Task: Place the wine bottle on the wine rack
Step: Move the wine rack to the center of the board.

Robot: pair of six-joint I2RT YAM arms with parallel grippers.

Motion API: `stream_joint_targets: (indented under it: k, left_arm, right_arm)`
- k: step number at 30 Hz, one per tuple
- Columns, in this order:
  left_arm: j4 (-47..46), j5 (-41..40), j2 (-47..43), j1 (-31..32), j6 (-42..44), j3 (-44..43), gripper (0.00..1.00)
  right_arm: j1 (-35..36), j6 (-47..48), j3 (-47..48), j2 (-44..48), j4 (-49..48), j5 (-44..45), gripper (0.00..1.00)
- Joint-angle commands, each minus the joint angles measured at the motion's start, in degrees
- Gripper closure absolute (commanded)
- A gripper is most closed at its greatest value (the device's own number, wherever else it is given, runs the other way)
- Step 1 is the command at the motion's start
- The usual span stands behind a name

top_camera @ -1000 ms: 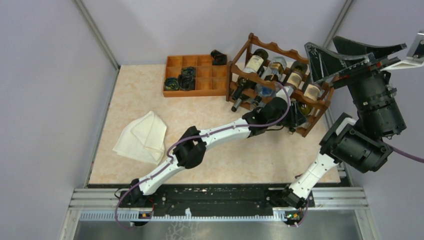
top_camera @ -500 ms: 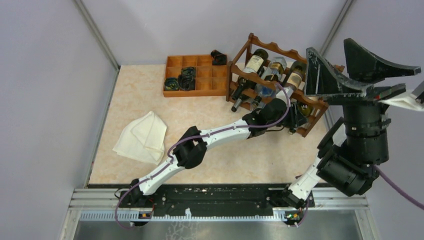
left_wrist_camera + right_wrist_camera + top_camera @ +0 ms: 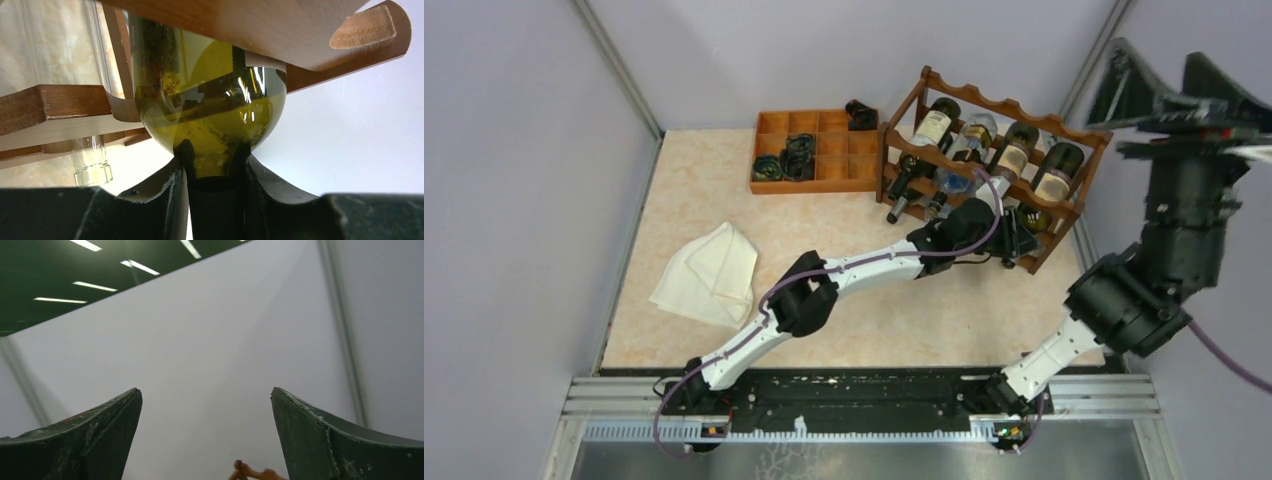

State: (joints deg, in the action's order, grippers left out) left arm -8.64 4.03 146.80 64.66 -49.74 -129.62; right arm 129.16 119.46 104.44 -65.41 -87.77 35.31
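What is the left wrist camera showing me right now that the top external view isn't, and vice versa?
Only the left wrist: the left tool shut on the neck of the green wine bottle, whose shoulder sits under a rail, and a clear glass bottle neck beside it. Only the top external: the right tool open and raised at the right, four bottles on the upper tier, the compartment tray and the cloth. Both: the wine rack, at whose lower tier the left tool works.
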Motion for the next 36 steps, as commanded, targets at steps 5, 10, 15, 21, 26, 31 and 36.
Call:
stream_joint_targets:
  k: [5,10,15,21,26,31,36]
  left_arm:
    - [-5.9,2.8,-3.1,-3.3,-2.5,1.0,1.00]
    - [-5.4,3.2,-3.2,-3.2,-2.1,1.1,1.00]
    - [-5.7,3.7,-3.6,-3.6,-2.2,2.2,1.00]
    - [-6.1,4.4,-3.6,-3.8,-2.2,2.4,1.00]
    - [-6.3,5.2,-4.1,-4.0,-2.0,3.3,1.00]
    - [-7.1,6.2,-4.8,-4.3,-2.0,4.7,1.00]
    - [-7.7,7.0,-6.1,-4.6,-1.9,7.2,1.00]
  right_arm:
    - [-28.2,-13.2,-6.9,16.5,15.9,16.6,0.02]
    - [-51.1,-24.5,-8.7,17.0,23.0,16.8,0.02]
    - [-73.9,-42.3,-1.9,13.2,42.7,14.5,0.02]
    - [-86.5,-45.5,7.9,0.6,57.4,15.3,0.01]
    - [-85.1,-48.6,14.3,-9.9,73.7,16.8,0.01]
    - [-86.2,-62.4,20.8,-16.9,98.0,13.3,0.01]
    - [-99.6,-82.4,17.0,-16.6,118.1,3.1,0.01]
